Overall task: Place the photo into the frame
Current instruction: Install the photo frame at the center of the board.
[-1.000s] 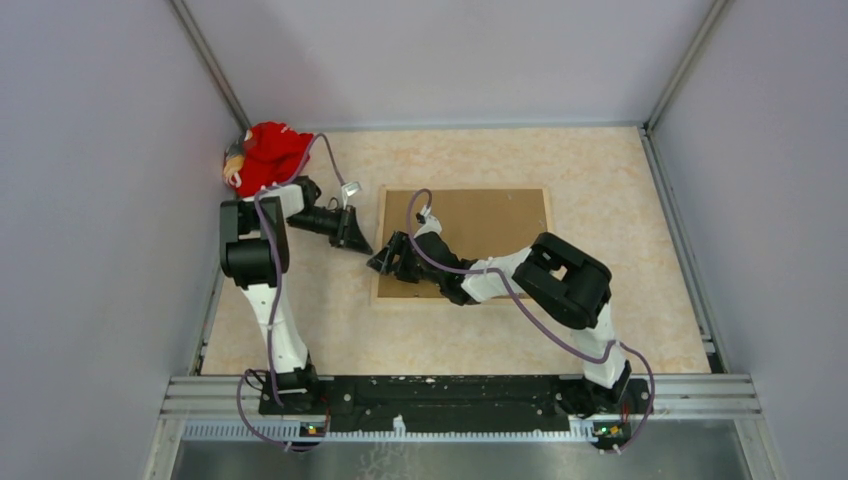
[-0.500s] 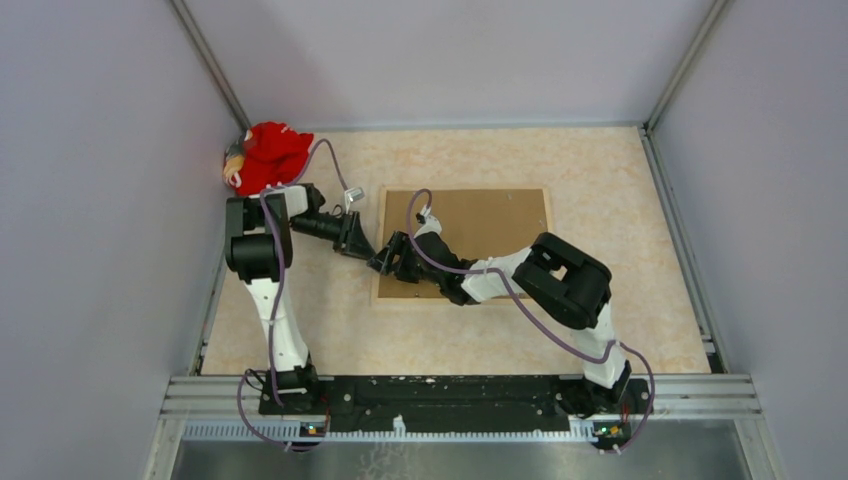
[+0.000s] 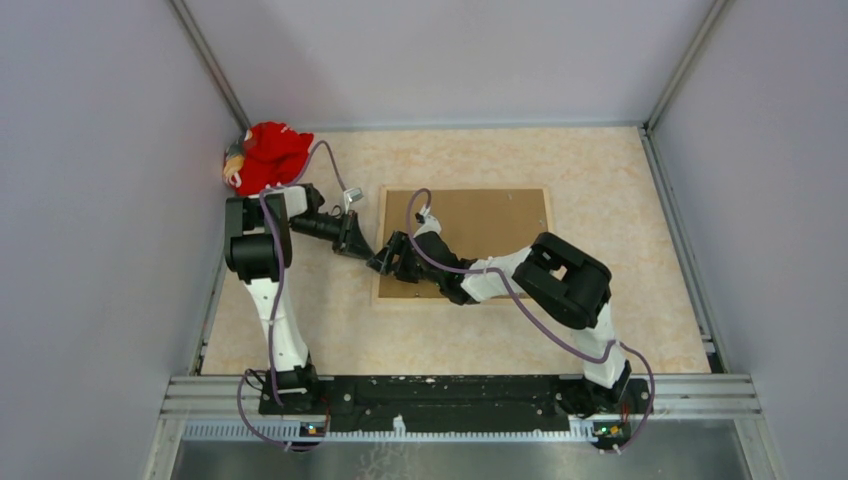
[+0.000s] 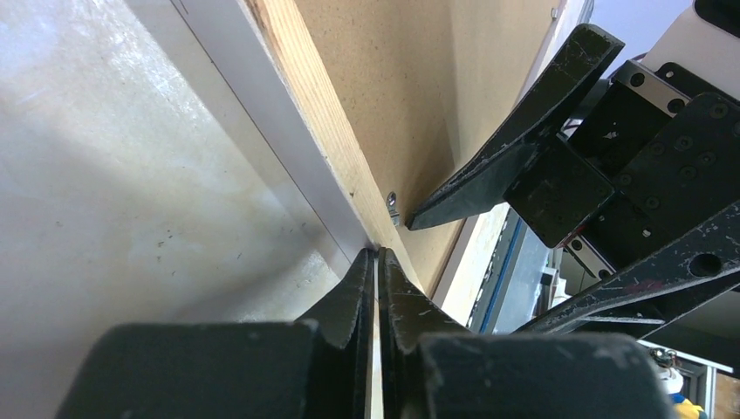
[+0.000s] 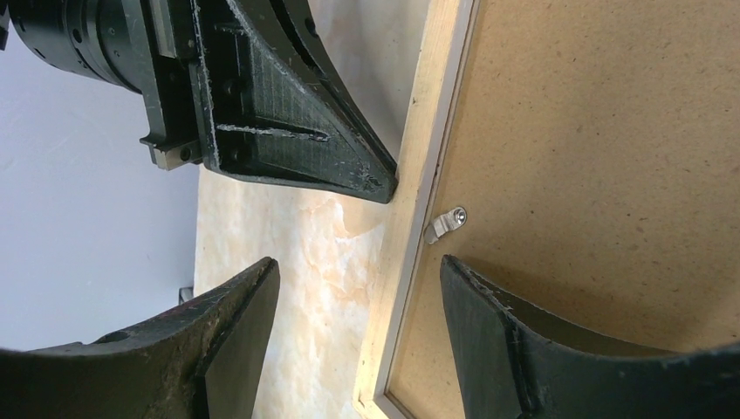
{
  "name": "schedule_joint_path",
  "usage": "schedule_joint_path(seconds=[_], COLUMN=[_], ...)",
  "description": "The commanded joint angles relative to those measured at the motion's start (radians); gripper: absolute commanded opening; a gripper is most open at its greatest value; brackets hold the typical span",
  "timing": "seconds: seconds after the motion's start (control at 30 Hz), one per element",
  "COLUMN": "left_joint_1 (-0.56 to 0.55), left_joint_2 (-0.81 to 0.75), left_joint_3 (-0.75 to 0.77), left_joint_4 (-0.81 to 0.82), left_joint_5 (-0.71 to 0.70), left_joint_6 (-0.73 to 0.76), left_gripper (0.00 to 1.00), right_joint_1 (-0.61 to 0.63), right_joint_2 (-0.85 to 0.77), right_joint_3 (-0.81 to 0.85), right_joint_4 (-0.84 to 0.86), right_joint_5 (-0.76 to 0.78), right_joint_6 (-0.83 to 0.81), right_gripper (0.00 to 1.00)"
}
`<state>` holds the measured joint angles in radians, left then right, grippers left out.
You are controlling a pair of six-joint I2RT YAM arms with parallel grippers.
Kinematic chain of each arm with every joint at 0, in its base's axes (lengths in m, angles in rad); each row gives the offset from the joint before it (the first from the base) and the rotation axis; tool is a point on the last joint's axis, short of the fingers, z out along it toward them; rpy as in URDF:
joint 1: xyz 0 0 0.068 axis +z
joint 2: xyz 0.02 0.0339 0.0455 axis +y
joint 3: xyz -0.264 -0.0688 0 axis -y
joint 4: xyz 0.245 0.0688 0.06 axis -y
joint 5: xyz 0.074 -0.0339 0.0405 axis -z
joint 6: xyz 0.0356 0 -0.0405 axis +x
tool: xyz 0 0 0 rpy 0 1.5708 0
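The left hand [image 4: 377, 255], clenched, has swung in to the pale wooden edge of the frame [image 5: 426, 148]. It lies face-down on the marbled table [image 3: 620, 170], fibrous brown backing board [image 5: 593, 148] upward. The right hand [image 5: 358, 262] gapes astride that edge.

White arm links [image 3: 285, 340], bulky black joints [image 3: 565, 280], looping purple cables [image 3: 334, 165], scuffed black tapered end effector fingers [image 5: 288, 131]
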<state>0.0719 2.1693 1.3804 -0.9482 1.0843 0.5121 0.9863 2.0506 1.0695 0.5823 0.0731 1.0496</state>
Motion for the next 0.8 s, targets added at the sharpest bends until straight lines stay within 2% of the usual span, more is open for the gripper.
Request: schedule_joint_path(seconds=[0.0, 0.77], left_joint_1=[-0.019, -0.028], left_joint_2=[0.008, -0.003], left_joint_3=[-0.016, -0.045], left_joint_4=[0.046, 0.081], left_joint_5=[0.006, -0.004], left_joint_6=[-0.014, -0.02], left_gripper=[0.06, 0.02], right_joint_1=[0.014, 0.012], right_joint_2=[0.022, 0.093], right_joint_3=[0.04, 0.119], right_joint_4=[-0.036, -0.072], right_joint_5=[-0.011, 0.049], right_joint_6=[0.001, -0.026], right_gripper=[0.68, 0.68])
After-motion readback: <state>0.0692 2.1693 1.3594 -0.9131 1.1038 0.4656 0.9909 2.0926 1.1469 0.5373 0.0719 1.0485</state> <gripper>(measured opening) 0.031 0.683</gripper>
